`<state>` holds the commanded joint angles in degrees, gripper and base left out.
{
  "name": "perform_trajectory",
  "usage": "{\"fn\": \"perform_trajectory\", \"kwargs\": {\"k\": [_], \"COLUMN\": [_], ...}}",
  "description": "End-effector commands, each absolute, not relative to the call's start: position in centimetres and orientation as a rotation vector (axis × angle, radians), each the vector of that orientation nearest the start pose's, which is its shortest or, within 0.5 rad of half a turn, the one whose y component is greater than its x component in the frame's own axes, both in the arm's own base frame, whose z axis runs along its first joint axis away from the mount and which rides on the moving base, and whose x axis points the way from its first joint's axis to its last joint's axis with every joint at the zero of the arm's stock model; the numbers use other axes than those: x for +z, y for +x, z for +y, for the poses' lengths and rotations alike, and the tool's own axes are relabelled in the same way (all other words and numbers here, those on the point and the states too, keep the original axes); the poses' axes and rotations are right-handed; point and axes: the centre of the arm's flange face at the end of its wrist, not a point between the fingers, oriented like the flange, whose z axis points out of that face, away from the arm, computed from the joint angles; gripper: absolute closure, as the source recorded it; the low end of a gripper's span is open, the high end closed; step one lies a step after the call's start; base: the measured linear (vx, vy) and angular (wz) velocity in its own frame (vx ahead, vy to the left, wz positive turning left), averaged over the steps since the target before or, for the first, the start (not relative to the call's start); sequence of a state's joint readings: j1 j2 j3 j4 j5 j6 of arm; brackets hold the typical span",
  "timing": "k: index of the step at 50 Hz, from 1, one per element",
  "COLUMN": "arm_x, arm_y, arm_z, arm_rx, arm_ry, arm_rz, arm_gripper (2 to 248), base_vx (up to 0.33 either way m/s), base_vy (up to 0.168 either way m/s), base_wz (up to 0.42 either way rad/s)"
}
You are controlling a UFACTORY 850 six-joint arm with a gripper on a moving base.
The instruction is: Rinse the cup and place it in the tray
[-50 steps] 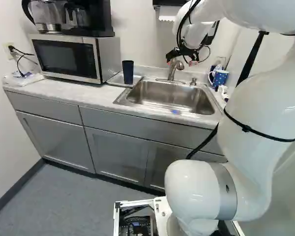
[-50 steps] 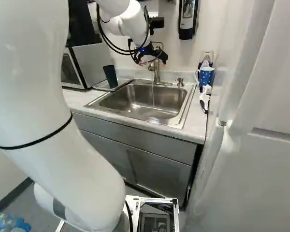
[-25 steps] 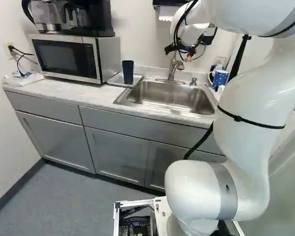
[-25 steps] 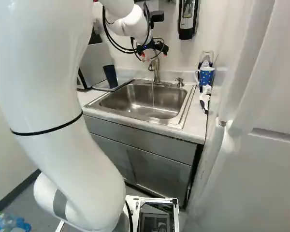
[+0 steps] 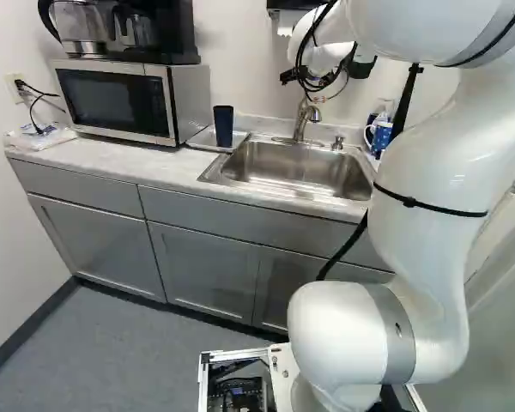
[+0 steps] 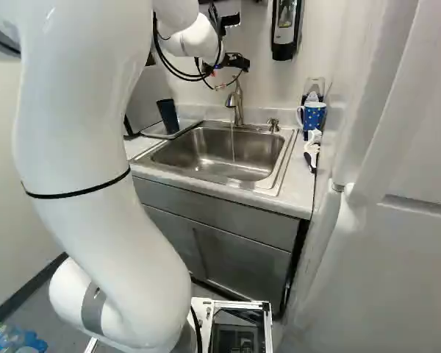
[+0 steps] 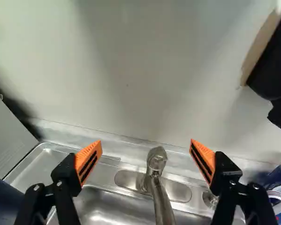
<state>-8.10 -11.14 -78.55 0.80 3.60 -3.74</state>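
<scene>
You now have the gripper (image 7: 145,144) raised higher by the faucet (image 7: 157,161), fingers spread, holding nothing. Below the faucet, thin water (image 6: 233,143) runs. Left of the faucet, the dark cup (image 5: 223,126) stands unmoved on the tray (image 5: 204,138); so you perhaps can fetch it, if rinsing still remains

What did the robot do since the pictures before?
The arm swung left in the left base view, and its gripper rose a little near the faucet. It's open, holding nothing. The dark cup stayed by the sink, and water runs as before.
</scene>
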Motion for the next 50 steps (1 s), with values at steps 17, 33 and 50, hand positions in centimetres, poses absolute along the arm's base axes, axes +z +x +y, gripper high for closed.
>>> {"fn": "perform_trajectory", "kwargs": {"k": [17, 33, 50], "arm_x": [69.3, 69.3, 69.2], "arm_y": [60.9, 61.2, 61.5], "arm_z": [-7.2, -5.8, -4.5], "arm_rx": [-1.887, -1.881, -1.875], "arm_ry": [-2.633, -2.622, -2.612], "arm_rz": [0.087, 0.057, 0.03], "arm_gripper": [3, 3, 3], "base_vx": [0.0, 0.0, 0.0], "base_vy": [0.0, 0.0, 0.0], "base_wz": [0.0, 0.0, 0.0]}}
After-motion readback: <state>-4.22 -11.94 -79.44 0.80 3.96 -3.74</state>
